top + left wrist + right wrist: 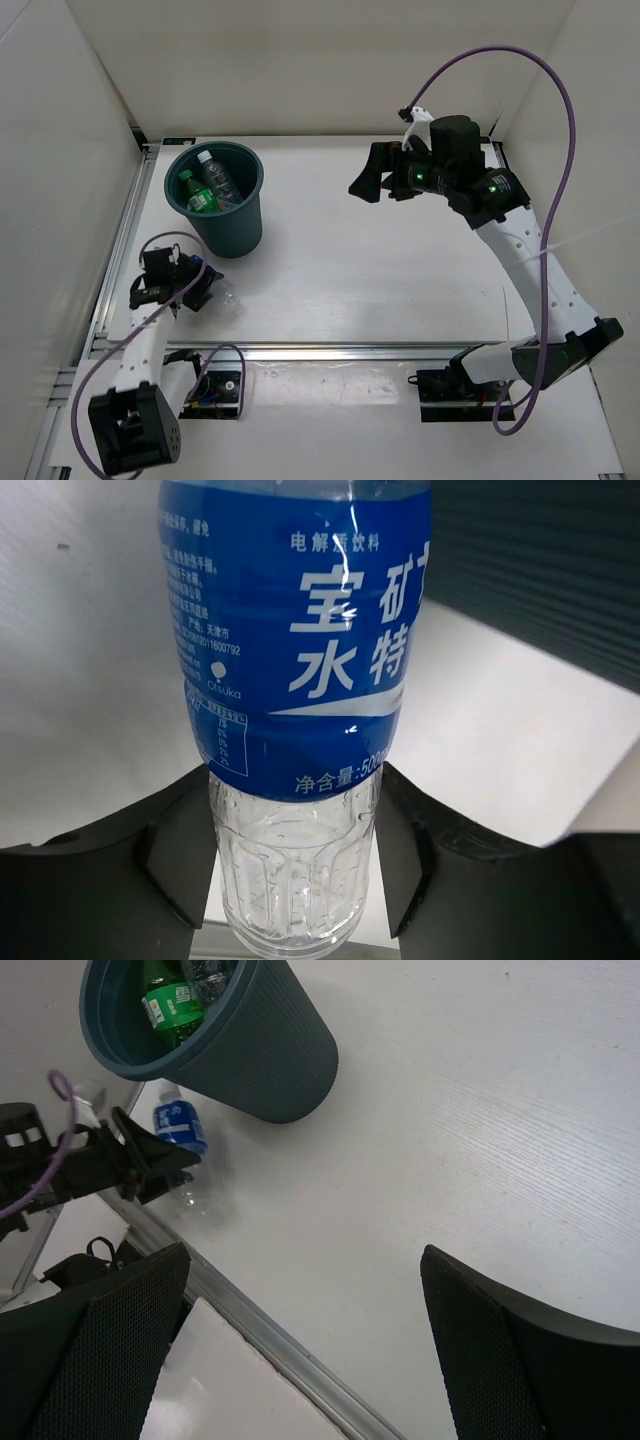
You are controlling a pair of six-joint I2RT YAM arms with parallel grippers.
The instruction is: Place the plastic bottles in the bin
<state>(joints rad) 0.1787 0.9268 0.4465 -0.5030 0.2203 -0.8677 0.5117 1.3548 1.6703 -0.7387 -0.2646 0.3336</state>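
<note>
Bottle in hand beside the bin: the left gripper (295, 865) pinches the clear lower body of the blue-labelled bottle (300, 670), one dark finger pressed to each side. The bottle sits low over the white table (400, 270), just beside the foot of the dark teal bin (238, 225). The bin stands upright at the far left of the table. Inside it a green bottle (195, 192) and a white-capped clear bottle (218, 178) lie side by side; whether another clear bottle lies beneath them cannot be told from above. No other bottle is seen outside the bin. The right gripper (372, 182) hangs high over the far middle of the table, well apart from the bin, its fingers spread wide and holding nothing. The job looks most of the way through: at least two bottles are in, and the blue-labelled one has yet to be raised over the rim and let go. Whether it is already off the surface cannot be told
</note>
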